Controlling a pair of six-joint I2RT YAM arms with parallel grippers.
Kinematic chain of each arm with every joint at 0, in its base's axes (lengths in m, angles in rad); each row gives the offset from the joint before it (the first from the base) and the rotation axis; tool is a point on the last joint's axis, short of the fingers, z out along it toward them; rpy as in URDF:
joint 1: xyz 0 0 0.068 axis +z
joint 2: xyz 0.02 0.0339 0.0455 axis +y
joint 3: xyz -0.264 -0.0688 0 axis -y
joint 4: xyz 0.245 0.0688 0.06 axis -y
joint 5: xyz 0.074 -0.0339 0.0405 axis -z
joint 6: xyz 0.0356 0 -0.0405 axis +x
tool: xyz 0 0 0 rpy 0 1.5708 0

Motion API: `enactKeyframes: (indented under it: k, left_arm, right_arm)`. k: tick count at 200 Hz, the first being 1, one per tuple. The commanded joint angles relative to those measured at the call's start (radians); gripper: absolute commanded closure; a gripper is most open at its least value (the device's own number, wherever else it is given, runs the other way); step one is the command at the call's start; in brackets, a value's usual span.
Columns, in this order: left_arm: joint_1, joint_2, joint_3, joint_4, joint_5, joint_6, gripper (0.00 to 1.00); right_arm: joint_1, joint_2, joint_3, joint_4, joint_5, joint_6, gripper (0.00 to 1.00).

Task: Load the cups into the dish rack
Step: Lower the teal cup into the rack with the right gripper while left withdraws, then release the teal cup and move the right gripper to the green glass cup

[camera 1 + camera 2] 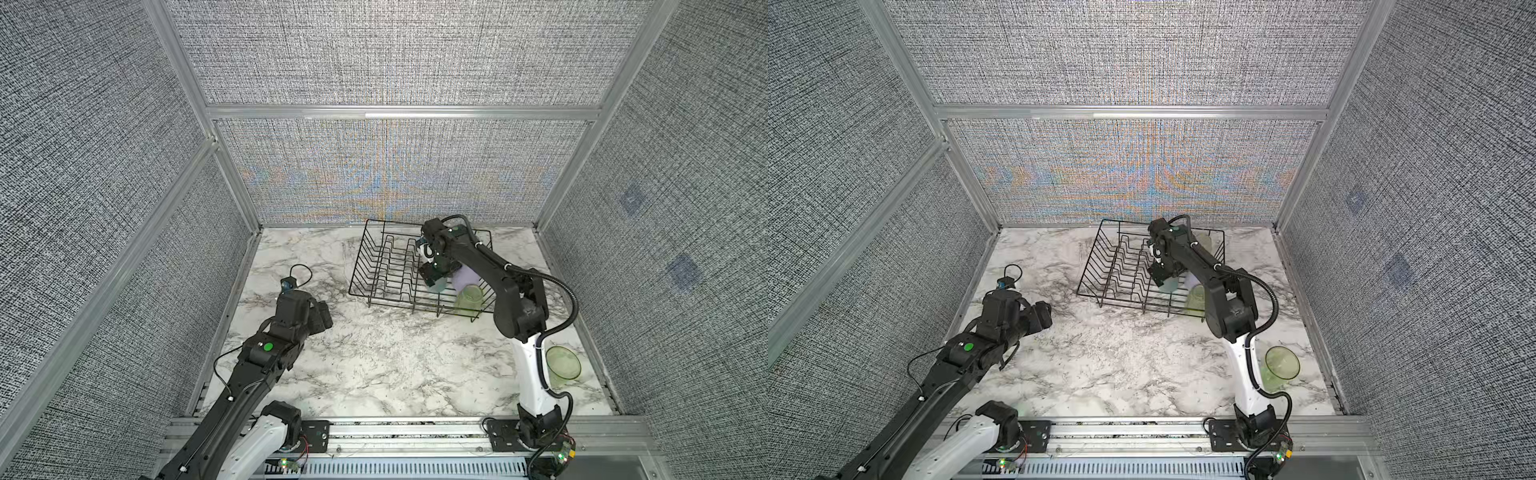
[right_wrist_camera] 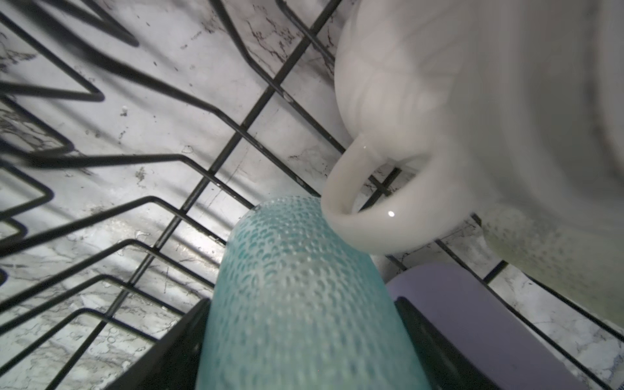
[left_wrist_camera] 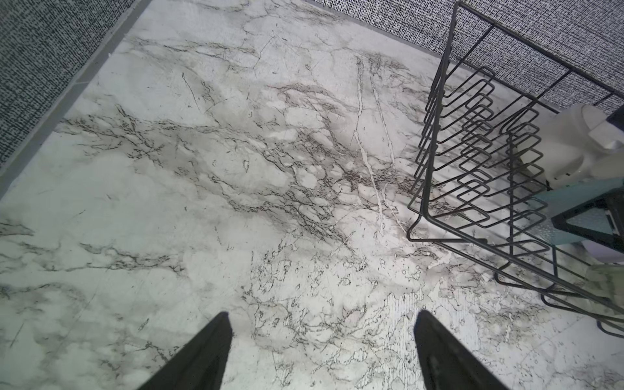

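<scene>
Teal cup [image 2: 297, 287] between right tool [image 2: 302, 304] fingers [image 2: 175, 341]

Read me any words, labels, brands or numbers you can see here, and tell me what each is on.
No readable text anywhere.
The dish rack, white mug, teal cup, lavender cup and green tumbler on the table show no print.
The green dot on the left arm is blank.
</scene>
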Motion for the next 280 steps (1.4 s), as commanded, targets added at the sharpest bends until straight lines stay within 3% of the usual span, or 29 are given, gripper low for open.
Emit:
enactKeyframes:
  k: [1,42,73,123,162,205,246,263,280]
  left_arm:
    - [0.001,0.005,0.011,0.009,0.026,0.005,0.14]
    - [0.0,-0.003,-0.005,0.034,0.035,0.001,0.14]
    - [0.0,-0.002,-0.01,0.034,0.032,-0.004,0.14]
    - [0.001,-0.002,-0.02,0.047,0.062,-0.016,0.14]
    - [0.001,-0.003,-0.016,0.054,0.121,-0.015,0.14]
    - [-0.001,-0.015,-0.038,0.182,0.324,0.04,0.14]
    - [-0.004,0.021,-0.004,0.215,0.441,0.077,0.14]
    - [-0.028,0.034,-0.002,0.245,0.475,0.094,0.14]
    - [-0.073,0.064,0.019,0.255,0.481,0.121,0.15]
  right_arm:
    - [-0.004,-0.021,-0.015,0.027,-0.015,0.018,0.22]
    - [-0.011,-0.03,-0.018,0.058,-0.048,0.038,0.25]
    - [-0.016,-0.019,-0.007,0.089,-0.068,0.05,0.33]
    - [-0.017,0.023,0.049,0.084,-0.062,0.072,0.33]
    - [-0.017,0.015,0.057,0.075,-0.061,0.078,0.21]
    - [-0.017,-0.075,0.017,0.085,-0.09,0.087,0.11]
    - [-0.017,-0.251,-0.082,0.144,-0.155,0.113,0.08]
    - [-0.017,-0.341,-0.137,0.188,-0.151,0.124,0.01]
    - [-0.017,-0.424,-0.198,0.232,-0.105,0.148,0.01]
